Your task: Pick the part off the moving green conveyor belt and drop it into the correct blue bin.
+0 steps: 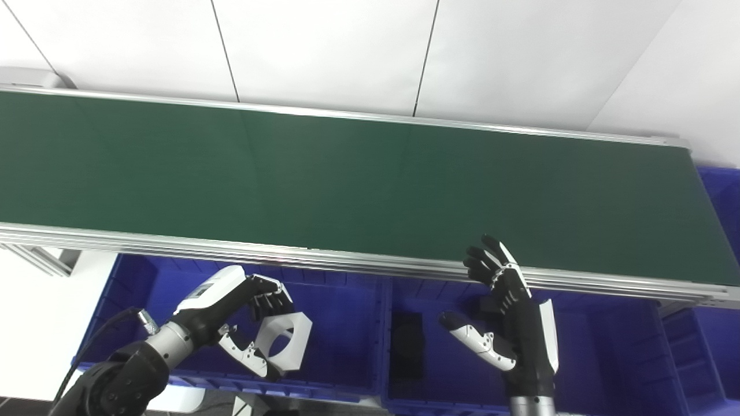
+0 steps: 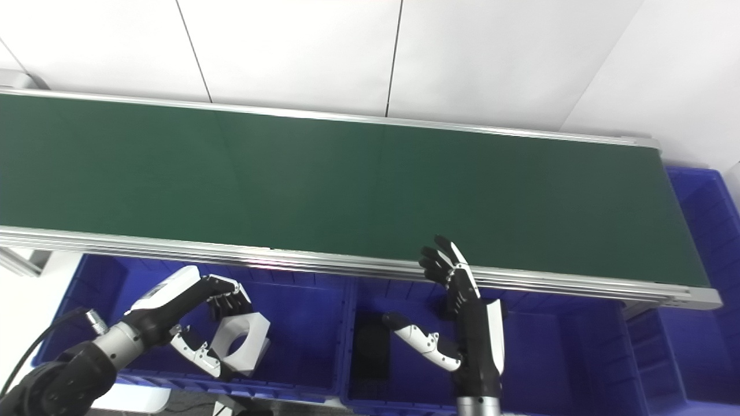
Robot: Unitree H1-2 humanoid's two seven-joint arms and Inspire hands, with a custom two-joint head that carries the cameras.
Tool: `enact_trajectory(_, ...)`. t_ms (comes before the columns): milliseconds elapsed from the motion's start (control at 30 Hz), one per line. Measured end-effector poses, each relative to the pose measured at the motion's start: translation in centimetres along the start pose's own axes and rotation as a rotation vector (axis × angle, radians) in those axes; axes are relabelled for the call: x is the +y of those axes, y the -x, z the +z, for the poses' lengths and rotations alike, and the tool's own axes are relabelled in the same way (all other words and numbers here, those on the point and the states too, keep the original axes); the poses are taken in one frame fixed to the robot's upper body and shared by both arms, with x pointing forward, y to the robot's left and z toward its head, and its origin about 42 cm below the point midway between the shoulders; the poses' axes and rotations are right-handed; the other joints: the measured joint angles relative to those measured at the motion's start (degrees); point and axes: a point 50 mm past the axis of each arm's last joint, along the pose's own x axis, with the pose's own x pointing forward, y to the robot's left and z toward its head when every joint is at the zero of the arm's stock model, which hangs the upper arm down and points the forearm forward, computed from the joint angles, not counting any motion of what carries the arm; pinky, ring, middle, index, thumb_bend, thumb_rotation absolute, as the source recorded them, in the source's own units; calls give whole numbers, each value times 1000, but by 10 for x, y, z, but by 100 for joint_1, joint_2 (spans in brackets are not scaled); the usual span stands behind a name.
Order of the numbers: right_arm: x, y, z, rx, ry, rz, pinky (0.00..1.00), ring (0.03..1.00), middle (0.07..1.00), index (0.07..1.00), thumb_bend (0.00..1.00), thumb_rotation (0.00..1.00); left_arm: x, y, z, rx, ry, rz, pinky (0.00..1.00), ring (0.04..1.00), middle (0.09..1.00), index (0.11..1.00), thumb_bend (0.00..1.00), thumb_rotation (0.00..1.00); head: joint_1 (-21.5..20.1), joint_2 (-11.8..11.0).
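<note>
The green conveyor belt [image 1: 370, 185] runs across the view with nothing on it. My left hand [image 1: 243, 315] is shut on a white hexagonal part with a round hole [image 1: 283, 341] and holds it over the left blue bin [image 1: 347, 341], below the belt's near rail. The same part shows in the right eye view [image 2: 240, 342]. My right hand [image 1: 509, 312] is open and empty, fingers pointing up, over the middle blue bin [image 1: 607, 358], its fingertips reaching the belt's near edge.
A dark part [image 1: 407, 341] lies in the middle bin's left end. Another blue bin [image 1: 720, 190] stands past the belt's right end. The aluminium rail [image 1: 173, 245] borders the belt's near side. A white wall is behind.
</note>
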Motion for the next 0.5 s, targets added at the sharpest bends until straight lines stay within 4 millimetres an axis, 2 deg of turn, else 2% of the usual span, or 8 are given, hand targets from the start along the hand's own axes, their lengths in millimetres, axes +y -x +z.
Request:
enact_trajectory(33, 1, 0, 0, 0, 5, 1, 747, 778, 809, 884, 782, 424, -2, -2, -2, 15, 3, 8, 581, 646, 661, 672, 596, 0, -1, 0)
enact_trajectory(67, 2, 1, 1, 0, 9, 2, 745, 776, 808, 882, 781, 422, -4, -2, -4, 27, 2, 8, 632, 721, 754, 742, 638, 33, -97, -35)
enact_trajectory(100, 3, 1, 1, 0, 12, 2, 743, 774, 808, 881, 777, 422, -5, -3, -6, 37, 4, 5, 680, 787, 837, 812, 681, 118, -97, -36)
enact_trajectory(200, 6, 3, 1, 4, 32, 7, 743, 772, 811, 877, 777, 406, -4, -2, -11, 62, 11, 6, 724, 892, 974, 938, 795, 335, -220, -88)
enact_trajectory(233, 7, 4, 1, 6, 37, 8, 733, 768, 812, 876, 779, 400, -3, -1, -12, 67, 14, 10, 732, 925, 990, 973, 845, 398, -299, -123)
enact_trajectory(300, 8, 6, 1, 8, 52, 13, 726, 766, 813, 876, 779, 396, -1, 0, -14, 67, 38, 18, 741, 950, 998, 995, 888, 446, -361, -150)
enact_trajectory(400, 9, 6, 1, 9, 53, 13, 724, 766, 816, 874, 789, 373, 2, 2, -19, 47, 118, 38, 829, 994, 1000, 1000, 956, 469, -467, -176)
enact_trajectory(500, 10, 7, 2, 7, 70, 11, 720, 761, 810, 868, 797, 376, 3, 5, -21, 18, 194, 55, 859, 1000, 1000, 1000, 975, 482, -678, -238)
